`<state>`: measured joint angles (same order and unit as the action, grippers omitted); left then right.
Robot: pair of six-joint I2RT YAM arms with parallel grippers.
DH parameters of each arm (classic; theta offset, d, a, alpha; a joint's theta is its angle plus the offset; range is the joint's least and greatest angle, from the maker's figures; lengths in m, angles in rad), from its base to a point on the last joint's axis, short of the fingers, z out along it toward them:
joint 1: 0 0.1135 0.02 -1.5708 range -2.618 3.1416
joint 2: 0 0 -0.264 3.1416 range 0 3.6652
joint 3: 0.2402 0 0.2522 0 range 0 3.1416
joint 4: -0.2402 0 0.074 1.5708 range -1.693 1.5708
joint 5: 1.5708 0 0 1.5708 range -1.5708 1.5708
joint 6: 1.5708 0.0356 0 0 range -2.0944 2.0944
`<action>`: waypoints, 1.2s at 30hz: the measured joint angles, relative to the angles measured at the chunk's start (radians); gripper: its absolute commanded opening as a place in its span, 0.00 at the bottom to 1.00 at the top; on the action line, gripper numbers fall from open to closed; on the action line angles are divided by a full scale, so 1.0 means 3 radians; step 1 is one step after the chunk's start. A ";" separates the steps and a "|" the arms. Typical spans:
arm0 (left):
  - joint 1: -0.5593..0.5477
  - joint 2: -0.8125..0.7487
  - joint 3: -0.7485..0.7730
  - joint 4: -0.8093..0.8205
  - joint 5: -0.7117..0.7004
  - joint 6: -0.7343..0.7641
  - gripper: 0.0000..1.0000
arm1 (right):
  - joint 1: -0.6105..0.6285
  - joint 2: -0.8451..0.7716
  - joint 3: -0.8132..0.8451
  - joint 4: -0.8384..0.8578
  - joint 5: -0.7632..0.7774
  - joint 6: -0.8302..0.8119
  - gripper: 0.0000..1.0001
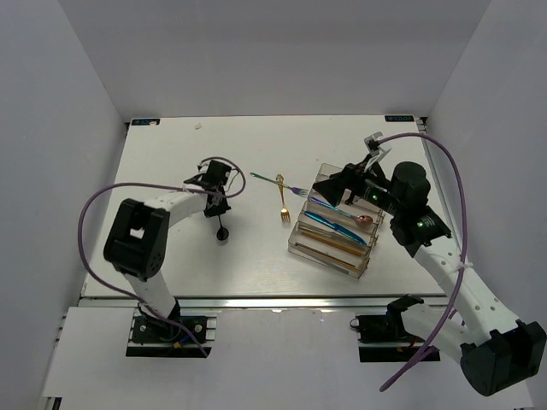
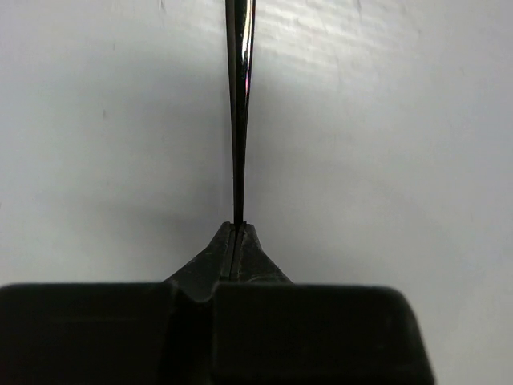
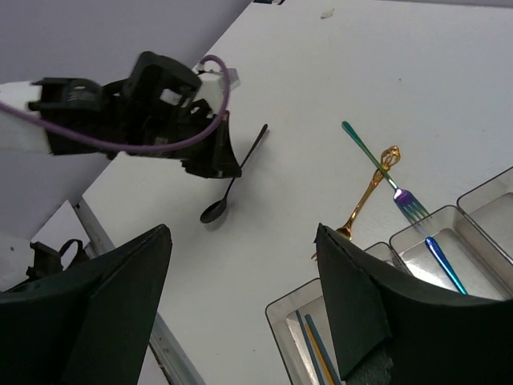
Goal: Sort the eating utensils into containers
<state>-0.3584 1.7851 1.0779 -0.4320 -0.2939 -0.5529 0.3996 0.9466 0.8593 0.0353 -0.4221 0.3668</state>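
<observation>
Spoon first: your left tool (image 2: 238, 227) is clamped on the handle of the black spoon (image 2: 240, 96), its long axis running near-to-far with the bowl toward the near edge of the desk (image 1: 256, 265). The organizer tray (image 1: 329, 259) lies well off to the right. Its compartments run roughly crosswise to the spoon, so you will likely need a turn. Your right tool (image 3: 240, 257) hangs wide open over the tray and is the nearer one. No writing is legible.
</observation>
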 measured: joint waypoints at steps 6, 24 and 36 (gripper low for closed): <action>-0.0206 -0.1050 -0.0501 0.0137 0.0306 0.0004 0.00 | 0.0015 0.0423 -0.0108 0.0348 0.0092 0.0493 0.73; -0.0253 -0.1840 -0.1030 0.1247 0.1979 -0.0130 0.00 | 0.1123 0.2031 0.1130 0.0392 0.1317 0.0989 0.67; -0.0253 -0.1912 -0.1114 0.1569 0.2215 -0.0167 0.00 | 0.1142 0.2574 0.1457 0.0259 0.1216 0.0926 0.44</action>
<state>-0.4343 1.2114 0.7437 0.0387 0.3706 -0.6029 0.7422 1.7187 1.2964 0.1131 -0.0574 0.6445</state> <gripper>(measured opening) 0.008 0.475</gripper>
